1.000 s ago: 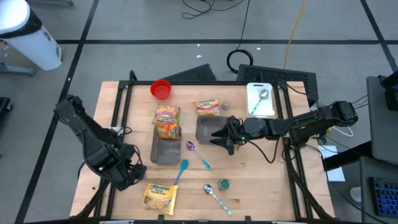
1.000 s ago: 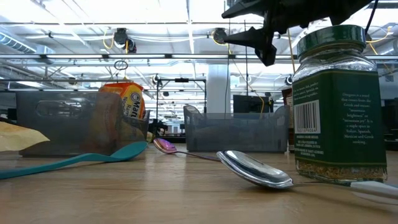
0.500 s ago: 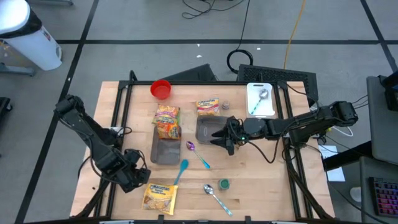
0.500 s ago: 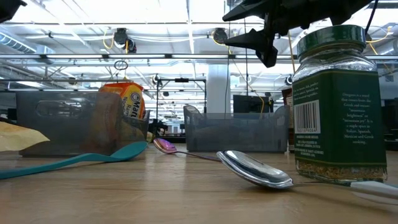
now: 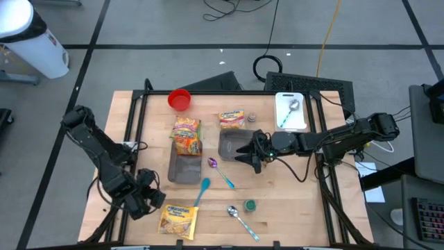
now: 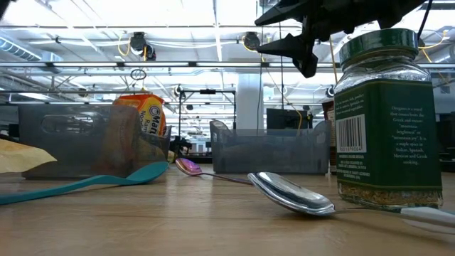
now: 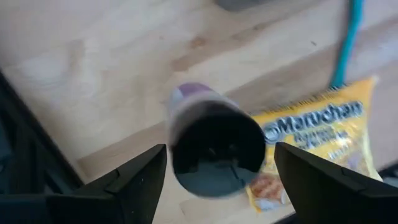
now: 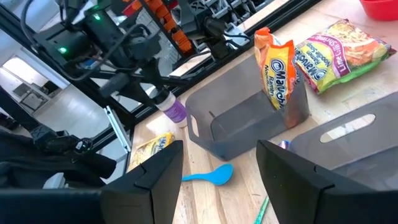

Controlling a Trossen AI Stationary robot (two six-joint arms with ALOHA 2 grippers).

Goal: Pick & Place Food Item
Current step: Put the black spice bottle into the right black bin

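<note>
Pale wooden worktop (image 5: pixel 291 201), carrying two grey plastic bins, food packets, utensils and a jar. Left tool (image 5: pixel 154 203): near the front left corner, just beside a yellow Maruchan noodle packet (image 5: pixel 177 220) that lies flat at the front edge; its fingers (image 7: pixel 134 180) stand wide apart around a purple-and-dark cylindrical container (image 7: pixel 211 146), and whether they touch it cannot be told. The same container (image 8: pixel 171 109) shows in the right wrist view, between the left arm's fingers. Right tool (image 5: pixel 248 154): over the right-hand grey bin (image 5: pixel 232 144) toward the middle of the worktop, fingers partly open, nothing seen in them. Left-hand grey bin (image 5: pixel 184 168): an orange snack packet (image 8: pixel 278 59) stands upright inside at its far end. Further packets: one red-and-yellow noodle packet (image 5: pixel 232 119) behind the right-hand bin. Red cup (image 5: pixel 180 100) near the back edge. White cutting board (image 5: pixel 290 111) at the back right with a spoon on it. Teal spoon (image 5: pixel 202 189), purple spoon (image 5: pixel 220 171) and metal spoon (image 5: pixel 240 219) lie between the bins and the front edge. Green-lidded herb jar (image 5: pixel 250 205) stands just beside the metal spoon.
</note>
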